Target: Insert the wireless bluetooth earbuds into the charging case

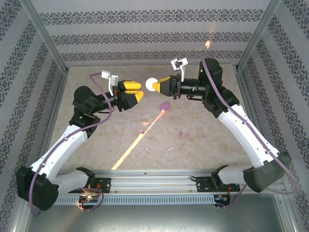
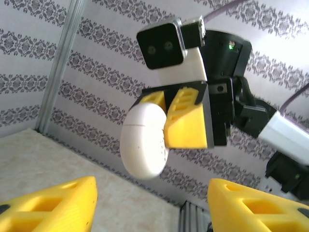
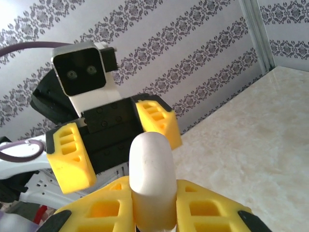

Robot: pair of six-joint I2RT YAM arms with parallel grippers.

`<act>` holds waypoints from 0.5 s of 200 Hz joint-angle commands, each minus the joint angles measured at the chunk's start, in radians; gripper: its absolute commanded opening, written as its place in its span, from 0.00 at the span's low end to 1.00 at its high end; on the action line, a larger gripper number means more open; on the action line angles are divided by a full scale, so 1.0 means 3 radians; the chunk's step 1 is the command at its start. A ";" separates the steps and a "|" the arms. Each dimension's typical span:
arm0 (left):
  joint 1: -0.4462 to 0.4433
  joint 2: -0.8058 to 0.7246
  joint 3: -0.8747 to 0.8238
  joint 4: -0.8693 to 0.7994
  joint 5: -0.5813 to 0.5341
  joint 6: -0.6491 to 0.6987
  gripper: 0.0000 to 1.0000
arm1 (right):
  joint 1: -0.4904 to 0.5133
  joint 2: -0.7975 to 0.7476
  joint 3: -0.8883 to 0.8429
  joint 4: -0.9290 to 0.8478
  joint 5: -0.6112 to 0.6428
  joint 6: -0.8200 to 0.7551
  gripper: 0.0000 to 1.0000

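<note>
Two white-and-black arms reach inward over the beige marbled tabletop (image 1: 207, 145) and meet head-on above its far half. The right gripper (image 1: 157, 86) is pressed together on a smooth, rounded white charging case (image 1: 151, 84), holding it in the air. The left gripper (image 1: 139, 92) faces it from just beside, yellow fingers spread and touching nothing. A flat purple oval case (image 1: 164, 105) lies on the table below the right gripper. The wireless bluetooth earbuds lie on the table nearer the arm bases, well apart from the raised case: a purple earbud (image 1: 142, 131), a second purple earbud (image 1: 181, 133), a whitish earbud (image 1: 148, 151) and a second whitish earbud (image 1: 170, 148).

The likeliest trouble is the slick shell. It is pinched near one end only, so it could twist or squirt free if the left fingers close off-centre, and a fall might scatter the tiny pieces. The case also looks closed, so nothing can go in yet.

From above, the earbuds' layout is plain but the grip is minute. The left wrist camera gives the case's broad face overhanging the right fingers. The right wrist camera gives it edge-on, with the left fingers parted beyond it.
</note>
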 commanded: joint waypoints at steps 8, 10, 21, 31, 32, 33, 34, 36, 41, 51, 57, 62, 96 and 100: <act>0.0022 -0.0102 0.0322 -0.1149 0.0366 0.0967 0.63 | 0.0127 -0.0020 0.0197 -0.0445 -0.0077 -0.0757 0.08; 0.0025 -0.0098 0.0343 -0.1205 0.0384 0.0995 0.63 | 0.0144 -0.0020 0.0207 -0.0473 -0.0077 -0.0797 0.08; 0.0022 -0.0061 0.0421 -0.1387 0.0457 0.1061 0.63 | 0.0215 0.0002 0.0260 -0.0596 -0.0054 -0.0961 0.08; 0.0019 -0.0031 0.0432 -0.1375 0.0507 0.1021 0.63 | 0.0270 0.0033 0.0299 -0.0659 -0.0051 -0.1031 0.08; 0.0017 -0.0028 0.0432 -0.1367 0.0512 0.1013 0.63 | 0.0274 0.0037 0.0302 -0.0664 -0.0053 -0.1036 0.08; 0.0019 -0.0029 0.0429 -0.1356 0.0518 0.1003 0.63 | 0.0279 0.0039 0.0307 -0.0667 -0.0055 -0.1042 0.08; 0.0020 -0.0024 0.0428 -0.1345 0.0523 0.0999 0.63 | 0.0284 0.0043 0.0309 -0.0668 -0.0058 -0.1044 0.08; 0.0017 -0.0018 0.0419 -0.1325 0.0527 0.0979 0.63 | 0.0290 0.0050 0.0314 -0.0675 -0.0063 -0.1049 0.08; 0.0021 -0.0016 0.0402 -0.1255 0.0541 0.0940 0.63 | 0.0304 0.0067 0.0330 -0.0684 -0.0079 -0.1056 0.08; 0.0018 -0.0001 0.0351 -0.1089 0.0560 0.0838 0.63 | 0.0333 0.0096 0.0346 -0.0687 -0.0112 -0.1049 0.08; 0.0021 0.0007 0.0329 -0.1000 0.0580 0.0794 0.62 | 0.0348 0.0111 0.0352 -0.0688 -0.0122 -0.1047 0.08; 0.0021 0.0022 0.0315 -0.0948 0.0590 0.0760 0.62 | 0.0362 0.0119 0.0354 -0.0685 -0.0128 -0.1045 0.08; 0.0022 0.0100 0.0313 -0.0746 0.0694 0.0588 0.49 | 0.0417 0.0134 0.0352 -0.0691 -0.0122 -0.1064 0.08; 0.0019 0.0105 0.0312 -0.0728 0.0701 0.0572 0.47 | 0.0417 0.0134 0.0352 -0.0696 -0.0119 -0.1069 0.08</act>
